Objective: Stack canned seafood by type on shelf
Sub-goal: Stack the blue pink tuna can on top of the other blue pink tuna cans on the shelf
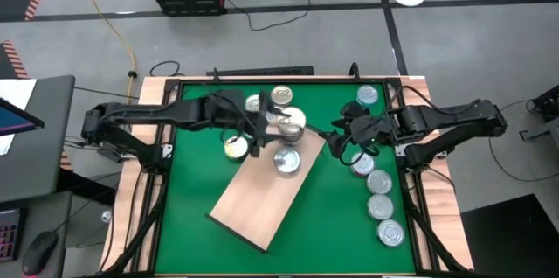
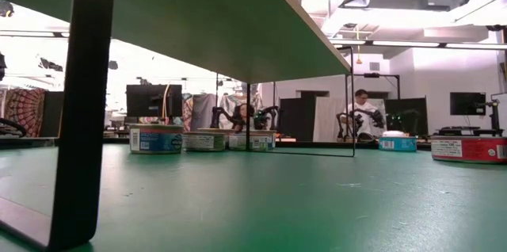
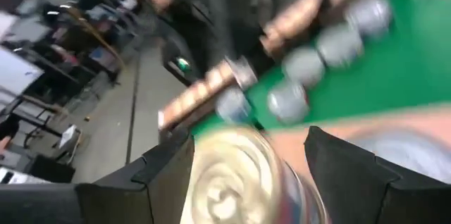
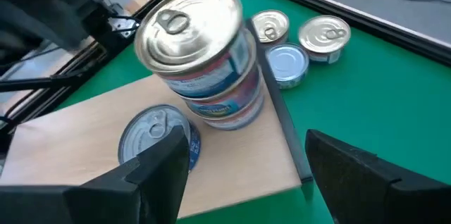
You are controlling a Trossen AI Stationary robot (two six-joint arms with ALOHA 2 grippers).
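The shelf (image 1: 253, 204) is a tan board on dark legs and lies slantwise at the table's middle. At its far end two tins of canned seafood are stacked (image 4: 225, 108). A gold-lidded tin (image 4: 190, 30) sits flat on top, with my left gripper (image 3: 246, 143) open and moving away from it, and a bluish tin (image 4: 156, 136) rests beside the stack. Loose tins stand on the green table behind the shelf (image 1: 281, 96) and in a row along the right side (image 1: 381, 206). My right gripper (image 4: 246, 146) hangs open above the shelf's right edge (image 1: 345, 142), touching nothing. My left gripper is empty and has let go of the gold-lidded tin. The fingers come in about level from the table's left. The tin lies flat on the stack.
One tin (image 1: 236, 147) stands on the table left of the shelf. In the low view the shelf's board (image 2: 198, 14) spans overhead on its dark leg (image 2: 79, 125), with tins (image 2: 155, 139) standing beyond it. A person (image 2: 364, 113) sits far behind the table.
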